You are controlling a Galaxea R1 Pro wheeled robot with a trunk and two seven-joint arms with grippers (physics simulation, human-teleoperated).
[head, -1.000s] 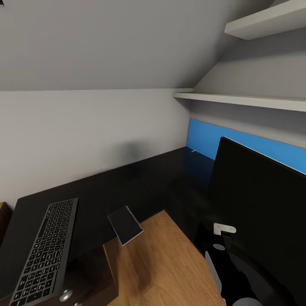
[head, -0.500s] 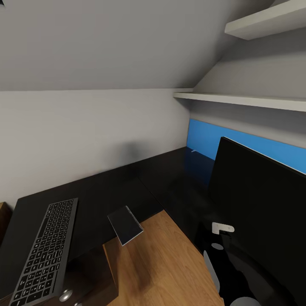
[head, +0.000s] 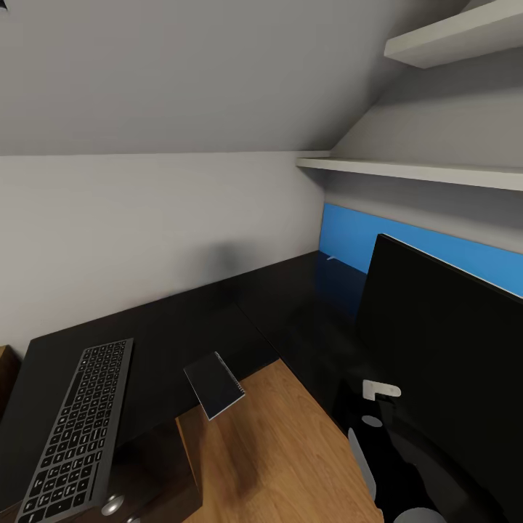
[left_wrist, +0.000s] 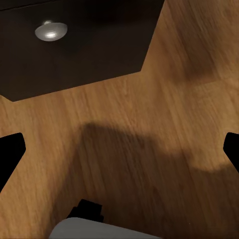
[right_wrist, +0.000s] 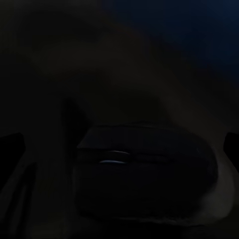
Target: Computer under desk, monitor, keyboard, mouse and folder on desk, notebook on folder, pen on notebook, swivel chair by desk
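Observation:
On the black-topped desk [head: 181, 319] the long black keyboard [head: 76, 428] lies at the left. The small grey notebook [head: 214, 385] sits at the desk's inner edge, partly over it. The wide black monitor [head: 443, 327] stands at the right before the blue back panel [head: 349, 240]. A thin light stick, seemingly the pen [head: 331, 257], lies at the foot of that panel. In the dim right wrist view a dark rounded mouse [right_wrist: 149, 174] lies just ahead of my open right gripper [right_wrist: 119, 149], untouched. My left gripper [left_wrist: 119, 149] hangs open over the wooden floor [left_wrist: 149, 149].
The dark drawer unit [left_wrist: 74, 45] with its round metal knob [left_wrist: 51, 31] stands under the desk. Two white wall shelves [head: 414, 171] run above the monitor under a sloped ceiling. Part of my right arm [head: 381, 391] shows low in front of the monitor.
The visible part of my right arm has shifted very slightly to the left; everything on the desk stays where it was.

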